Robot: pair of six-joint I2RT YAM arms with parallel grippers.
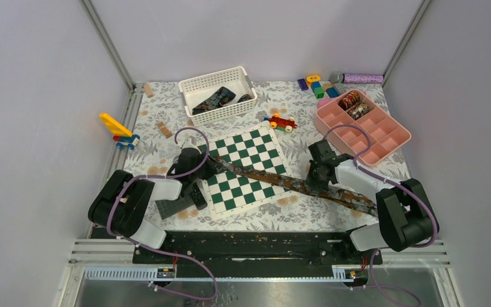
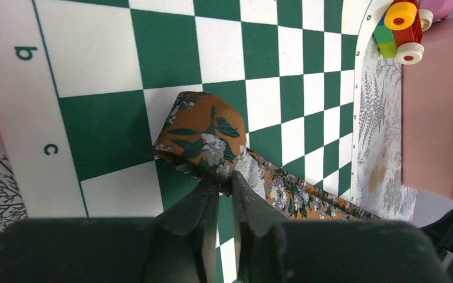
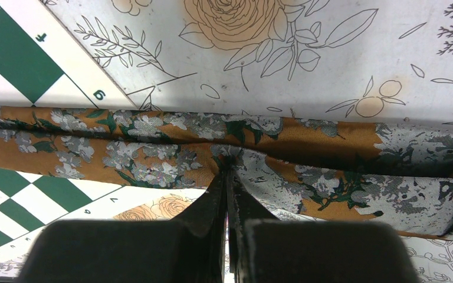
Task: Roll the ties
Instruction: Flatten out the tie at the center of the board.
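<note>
A yellow toy point(image 1: 116, 126) sits by the desk's left edge. At the far edge, left of the middle, a white basket point(image 1: 227, 113) holds dark ties point(image 1: 217, 98).

The left gripper point(image 2: 224, 184) is low over the left side of the chessboard point(image 1: 249, 150), which lies at the desk's middle. Its fingers point(image 2: 194, 218) stand only a thin slit apart, with their tips against the folded end of the brown tie point(image 1: 275, 179). I cannot tell whether any cloth is pinched between them.

That end is turned over once into a short flat fold on the green and white squares. From there the brown tie runs as a long diagonal strip over the board's near right corner and toward the desk's near right corner.

The right gripper point(image 3: 227, 171) is down on the strip just past the board. Its fingers point(image 3: 212, 200) are pressed together on the cloth, which puckers at their tips.

In the far right corner a pink tray point(image 1: 383, 137) has coiled ties point(image 1: 351, 101) in its far compartments.
</note>
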